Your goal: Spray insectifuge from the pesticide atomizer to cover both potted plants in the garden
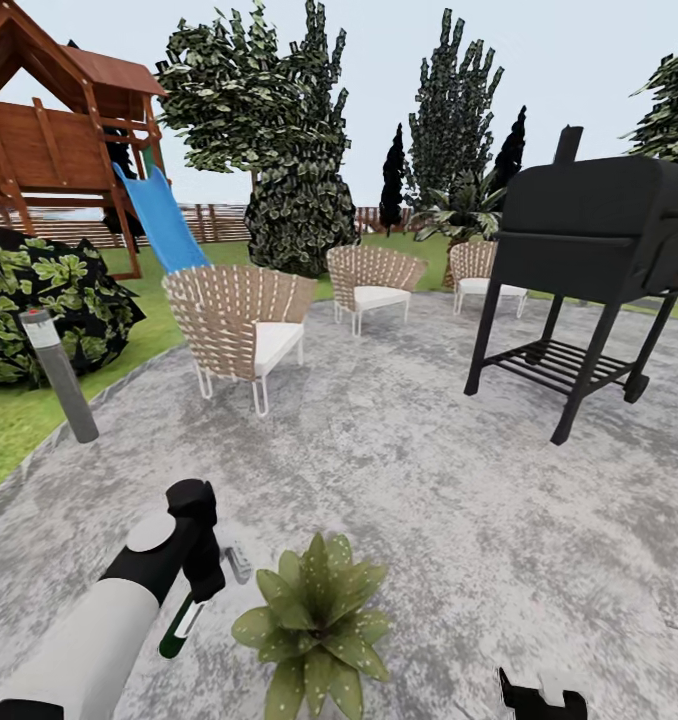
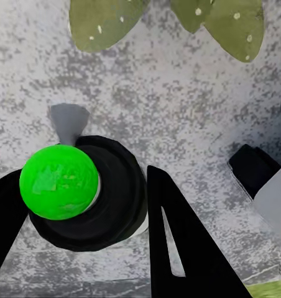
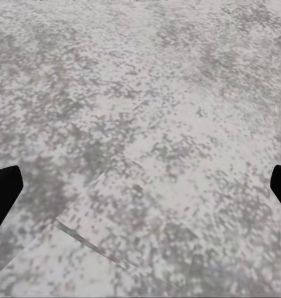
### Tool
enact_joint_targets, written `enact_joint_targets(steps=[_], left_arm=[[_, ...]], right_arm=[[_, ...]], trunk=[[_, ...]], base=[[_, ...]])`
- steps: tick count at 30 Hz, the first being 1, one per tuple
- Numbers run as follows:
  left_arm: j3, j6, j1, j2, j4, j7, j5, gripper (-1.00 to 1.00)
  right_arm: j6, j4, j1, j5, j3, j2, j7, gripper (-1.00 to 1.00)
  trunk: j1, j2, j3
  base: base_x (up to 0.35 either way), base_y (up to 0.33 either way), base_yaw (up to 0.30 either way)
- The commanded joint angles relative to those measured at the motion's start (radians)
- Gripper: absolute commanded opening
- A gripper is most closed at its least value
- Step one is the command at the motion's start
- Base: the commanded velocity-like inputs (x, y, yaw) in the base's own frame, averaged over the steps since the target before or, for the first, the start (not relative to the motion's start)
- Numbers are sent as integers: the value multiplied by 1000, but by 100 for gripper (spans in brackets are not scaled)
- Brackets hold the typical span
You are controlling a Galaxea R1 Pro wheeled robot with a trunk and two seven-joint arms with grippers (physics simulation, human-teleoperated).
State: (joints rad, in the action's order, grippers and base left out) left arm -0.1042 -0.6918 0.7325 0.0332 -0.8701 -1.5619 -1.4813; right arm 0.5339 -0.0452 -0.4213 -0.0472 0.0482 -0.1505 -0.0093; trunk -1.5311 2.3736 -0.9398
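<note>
Left wrist view: the left end effector point(image 2: 84, 214) is seen clamped on the pesticide atomizer point(image 2: 84, 192), whose bright green end and dark body sit between the two black fingers point(image 2: 178, 236). In the head view the same bottle point(image 1: 182, 622) hangs from the left end effector point(image 1: 201, 585) just above the patio point(image 1: 429, 480), close beside one potted plant point(image 1: 314, 620). A small grey piece near the fingers is probably the nozzle, though it is too blurred to be sure. Speckled leaves of that plant point(image 2: 103, 22) are also caught at the edge of the left wrist view.

The right end effector point(image 3: 140, 186) is held wide open and empty over bare stone point(image 3: 147, 112); its tips point(image 1: 541, 697) are visible low in the head view.

Pickup is judged complete. No spray is visible, so coverage of this plant appears to be yet to come, and the second potted plant is to be found afterwards.

The ground is a mottled grey stone patio edged by lawn point(image 1: 19, 420). Around it stand wicker chairs point(image 1: 241, 325), a black barbecue grill point(image 1: 594, 250), a short grey lamp post point(image 1: 59, 375), a wooden play tower with a blue slide point(image 1: 164, 220), and a slatted fence point(image 1: 214, 222).
</note>
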Motion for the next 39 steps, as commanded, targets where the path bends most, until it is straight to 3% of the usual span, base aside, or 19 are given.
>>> enact_joint_targets(steps=[1, 13, 24, 27, 29, 35, 39], left_arm=[[-3, -11, 1, 1, -2, -9, -9, -100], [-3, -9, 1, 2, -8, -9, -16, -100], [-6, -6, 1, 2, -3, -9, -16, -100], [-38, -10, 1, 3, -3, -9, -17, -100], [-78, -12, 1, 3, -2, -9, -17, -100], [-136, -5, -7, 4, 3, -9, -17, -100], [-165, -5, 26, 2, -7, -9, -30, -100]], right_arm=[[3, 1, -1, -3, 4, 0, 3, 100], [3, 1, -1, -3, 4, 0, 3, 100], [3, 1, -1, -3, 4, 0, 3, 100], [3, 1, -1, -3, 4, 0, 3, 100], [3, 1, -1, -3, 4, 0, 3, 100], [3, 1, -1, -3, 4, 0, 3, 100], [3, 1, -1, -3, 4, 0, 3, 100]], trunk=[[0, 0, -1], [0, 0, -1], [0, 0, -1], [0, 0, -1], [0, 0, -1], [0, 0, -1], [0, 0, -1]], base=[[10, -266, 0], [-59, -94, 170], [98, -137, 14], [-52, -227, 109], [-161, -169, 246], [-29, -29, 270], [-1, -1, 89]])
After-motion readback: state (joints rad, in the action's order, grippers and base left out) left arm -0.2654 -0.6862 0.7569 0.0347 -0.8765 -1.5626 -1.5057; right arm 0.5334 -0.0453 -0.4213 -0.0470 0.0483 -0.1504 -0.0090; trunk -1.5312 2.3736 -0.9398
